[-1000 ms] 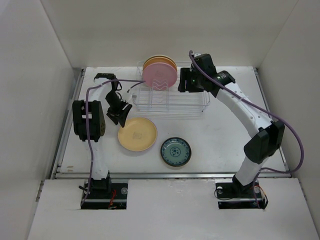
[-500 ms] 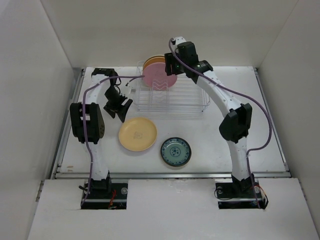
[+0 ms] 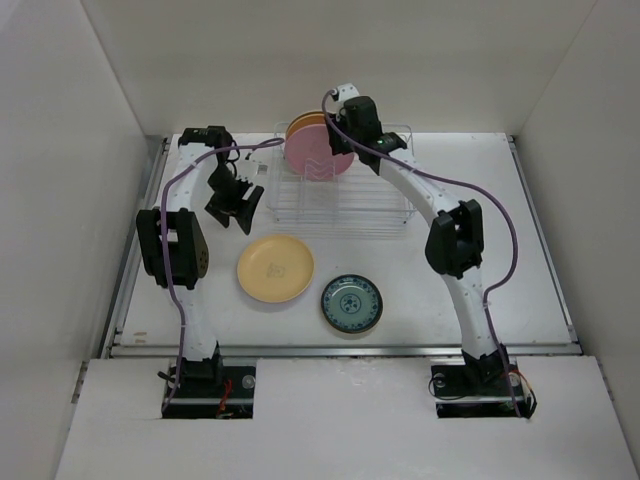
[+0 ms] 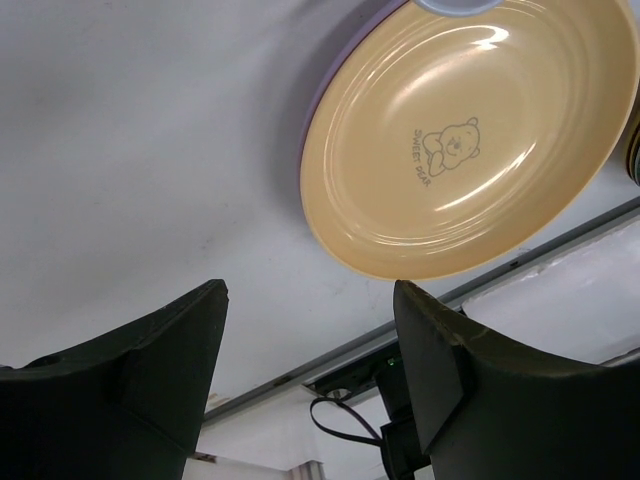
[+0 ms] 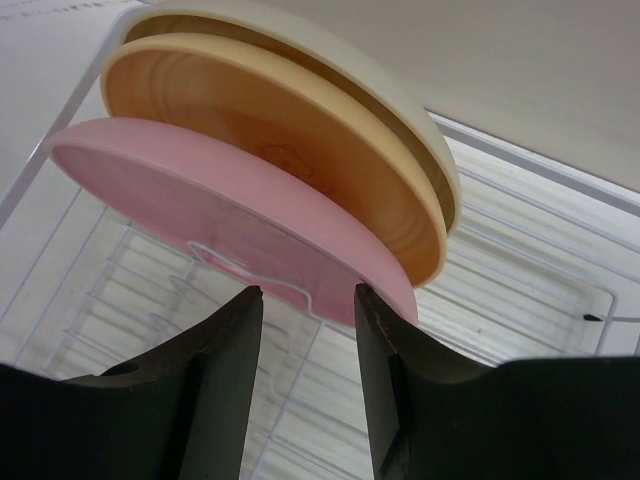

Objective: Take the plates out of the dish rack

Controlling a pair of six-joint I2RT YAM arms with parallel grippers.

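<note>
Plates are seen in two groups. At the left, the left pincer (image 4: 308, 300) is held spread and empty. A yellow plate (image 3: 275, 268) printed with a small bear is laid flat on the table (image 3: 180, 290) just ahead of its fingertips, and a blue patterned plate (image 3: 351, 304) is set beyond that, further right. In the wire rack (image 3: 380, 195), a pink plate (image 5: 220, 220), an orange plate (image 5: 280, 130) and a cream plate (image 5: 300, 40) are stood on edge. The right pincer (image 5: 305, 300) is spread at the pink plate's rim; pressure on it cannot be told.
</note>
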